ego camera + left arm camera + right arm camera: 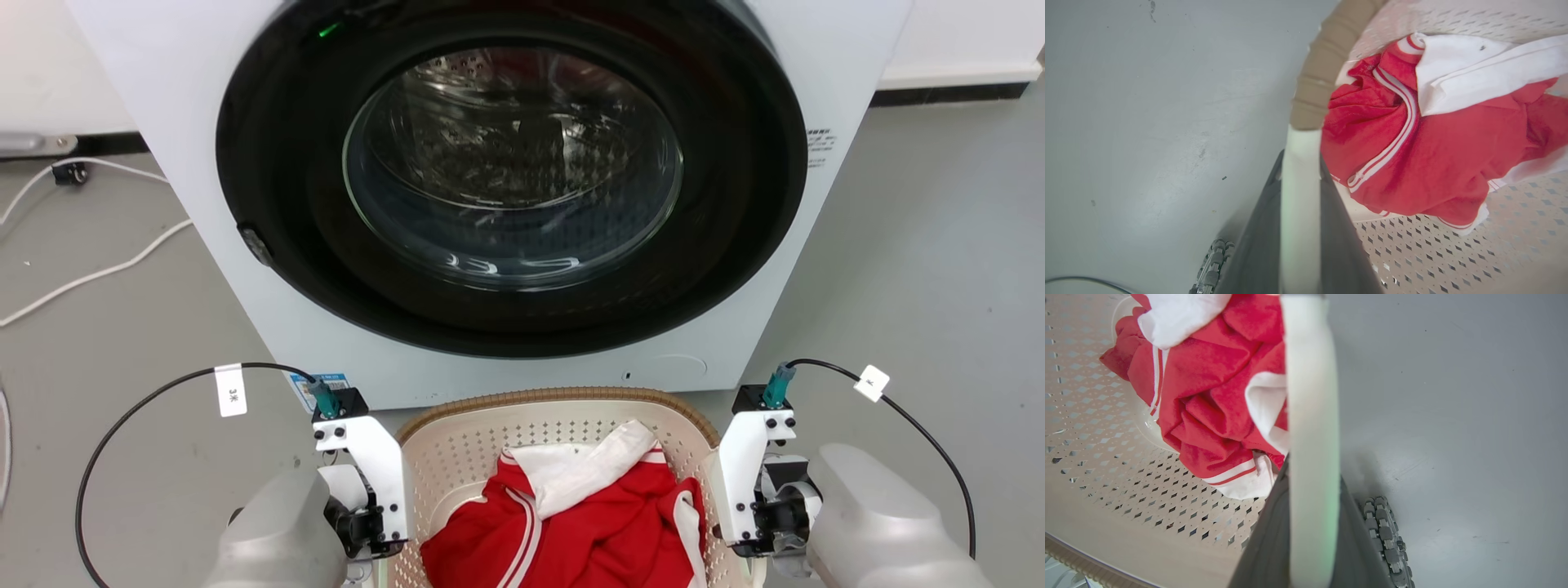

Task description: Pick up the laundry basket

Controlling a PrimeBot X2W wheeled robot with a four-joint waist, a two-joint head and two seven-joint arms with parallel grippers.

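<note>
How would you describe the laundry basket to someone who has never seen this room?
Find the big white washing machine with its round dark glass door. On the grey floor right before it sits the laundry basket. It alone is cream and perforated, with a brown woven-look rim, holding red and white clothes.

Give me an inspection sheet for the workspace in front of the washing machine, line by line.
Surface: grey floor, lightly scuffed.
Job's things: laundry basket in front of the washing machine, red and white garment inside.
Clutter: nothing seen.
Grippers: left gripper and right gripper each closed on a white side handle of the basket.
Cables: white cables on the floor at left; a black tagged cable loops at each wrist.
Surroundings: machine door shut; white wall with dark skirting behind.
</note>
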